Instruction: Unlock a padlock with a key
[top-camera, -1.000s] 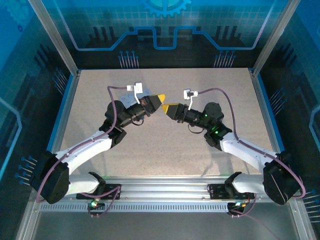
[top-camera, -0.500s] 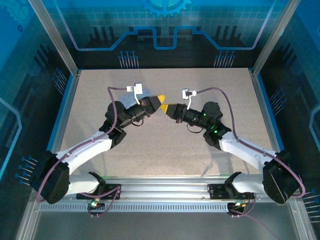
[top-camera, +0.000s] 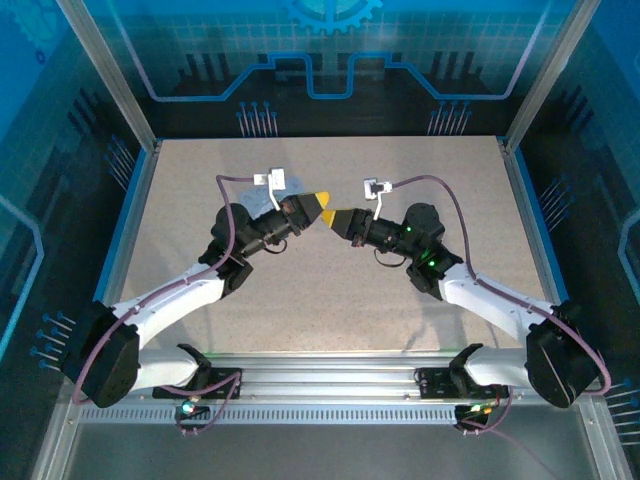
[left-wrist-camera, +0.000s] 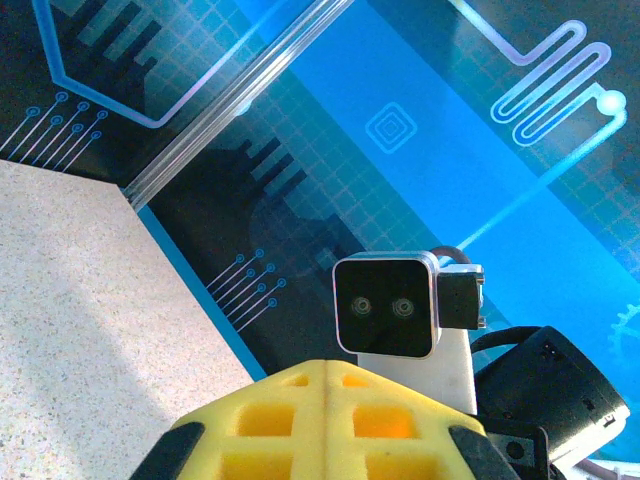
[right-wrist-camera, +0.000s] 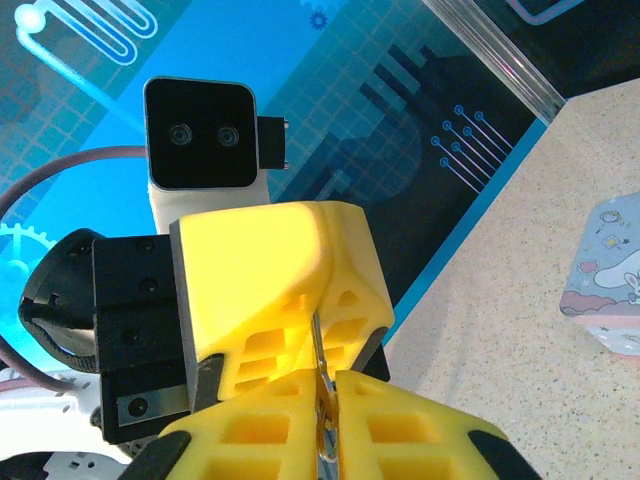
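On the left, the left end effector (top-camera: 318, 199) hangs above the counter (top-camera: 330, 300), its yellow fingers (left-wrist-camera: 270, 412) pressed tight together. The key is pinched in there. Tip to tip with it, the right end effector (top-camera: 335, 216) is still part open around the key (right-wrist-camera: 319, 372), a thin metal sliver poking from those left fingers. This looks like a handover from left to right. Next the right end effector needs to close on the key, then the left lets go.
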